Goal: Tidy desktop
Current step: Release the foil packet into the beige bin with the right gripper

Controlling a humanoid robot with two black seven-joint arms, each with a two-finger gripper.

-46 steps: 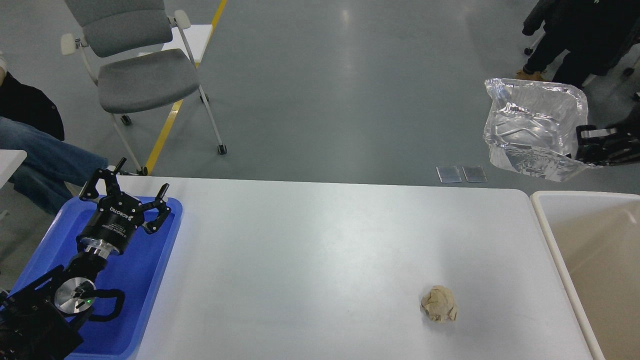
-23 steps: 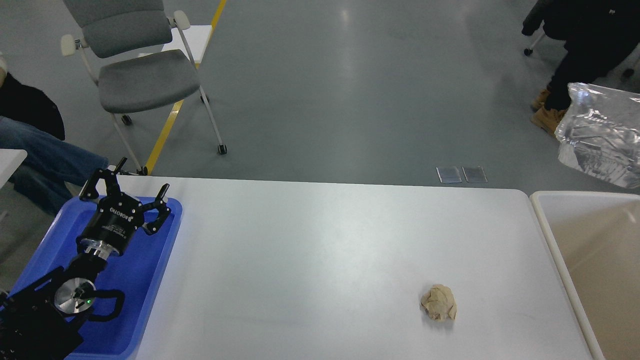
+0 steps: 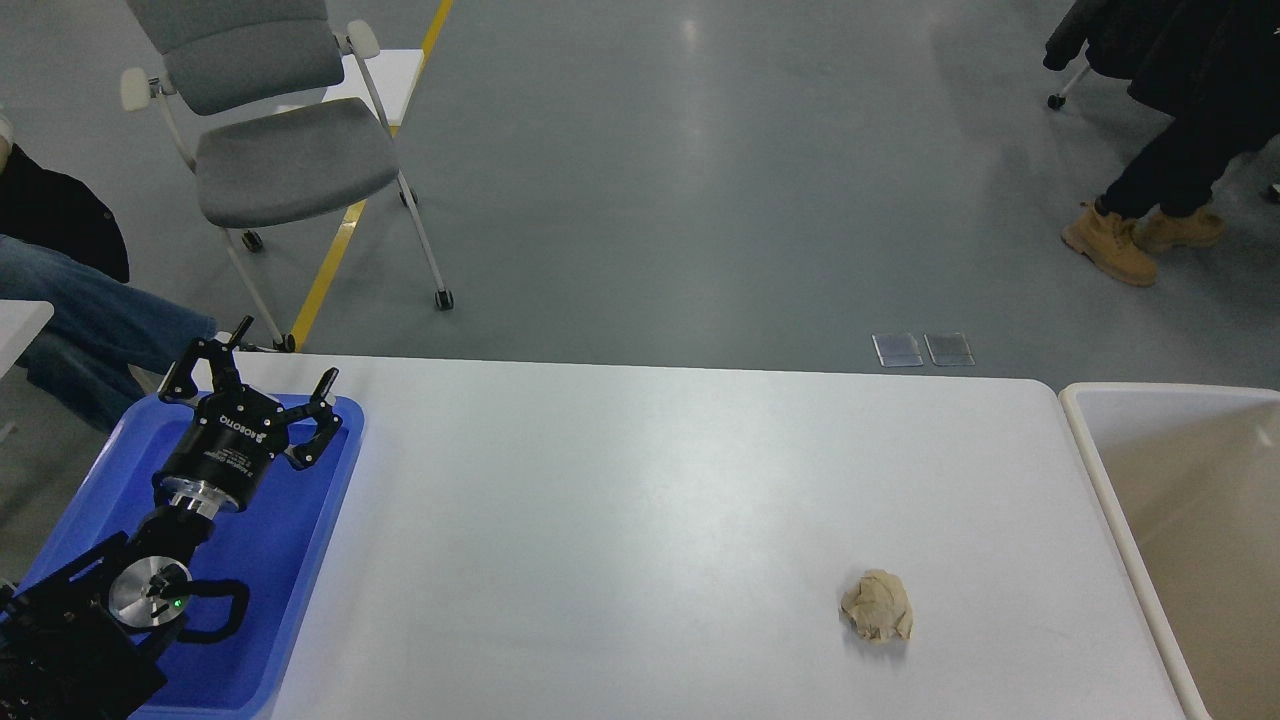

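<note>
The desktop (image 3: pixel 640 500) is a wide white tabletop with rounded corners. A crumpled beige paper ball (image 3: pixel 877 606) lies on it toward the front right. My left gripper (image 3: pixel 283 361) is open and empty, held above the blue tray (image 3: pixel 290 540) at the desktop's left end. My right gripper is out of view.
A beige tub with a cream rim (image 3: pixel 1090 440) stands at the desktop's right edge. A grey chair (image 3: pixel 280 150) stands on the floor behind. A seated person's legs (image 3: pixel 80 320) are at the left. A standing person's boots (image 3: pixel 1110 240) are at the far right.
The clear plastic container and my right gripper holding it moved right and left the view. The standing person stepped. My left gripper and the paper ball have not moved.
</note>
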